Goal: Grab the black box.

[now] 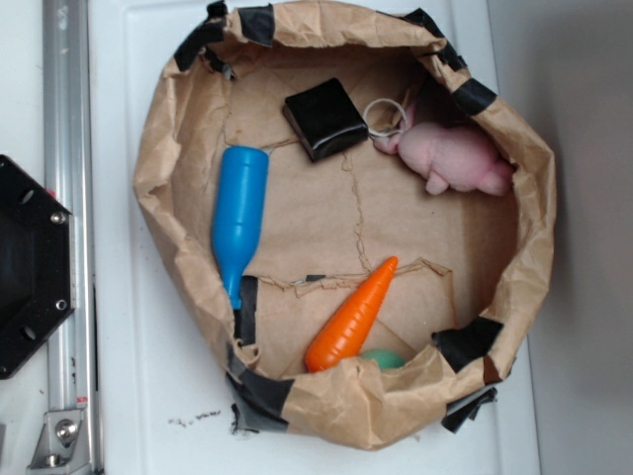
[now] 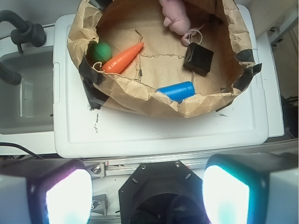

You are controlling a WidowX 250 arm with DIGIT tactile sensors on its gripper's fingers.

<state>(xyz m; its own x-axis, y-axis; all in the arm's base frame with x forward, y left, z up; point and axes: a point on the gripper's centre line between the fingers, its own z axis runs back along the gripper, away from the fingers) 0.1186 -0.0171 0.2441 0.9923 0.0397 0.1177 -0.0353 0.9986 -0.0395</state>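
**Q:** Jaws first. What do you read?

**A:** Two pads [image 2: 63,196] glowing at the bottom of my wrist view, far apart. My jaws [image 2: 142,196] stand spread, pinching nothing, well short of the paper basin [image 2: 140,91]. Black hexagonal plate [image 2: 159,191] sits between the pads.

**Q:** Landmark?

**A:** The crumpled brown paper basin, black tape along its rim, resting on the white surface [image 2: 154,128].

**Q:** And the black box?

**A:** Black box [image 1: 325,119] lies flat on the basin floor, toward the far rim in the exterior view, untouched. A pale ring [image 1: 385,115] sits just beside it, and the pink plush toy [image 1: 455,158] lies beyond that ring.

**Q:** Anything else inside the basin?

**A:** Blue bottle [image 1: 238,218] on its side along the basin's wall nearest the plate, apart from the box. Orange carrot [image 1: 352,315] lies tilted at the end opposite the box, tip pointing inward. Green ball [image 1: 384,358] near the carrot's thick end, partly hidden by the rim.

**Q:** Outside the basin?

**A:** Metal rail [image 1: 67,228] running along the surface's edge.
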